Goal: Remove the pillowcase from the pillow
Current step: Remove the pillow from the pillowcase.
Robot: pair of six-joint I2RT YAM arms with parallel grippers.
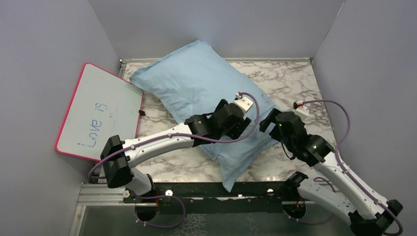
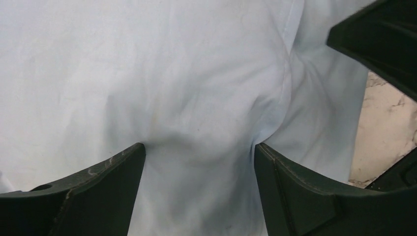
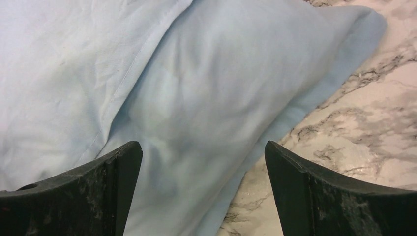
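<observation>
The pillowcase lay on the counter, the pillow hidden inside. The left pincer pressed wide into the cloth, a fold between its jaws, nothing pinched; the right pincer hung wide, empty. Biting too deep, I feared, would seize the pillow also and drag both.

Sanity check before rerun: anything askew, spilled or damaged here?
The pink-rimmed whiteboard leans tilted off the table's left edge. The pillowcase lies diagonally, its near corner reaching the front rail. Nothing spilled or torn.
</observation>
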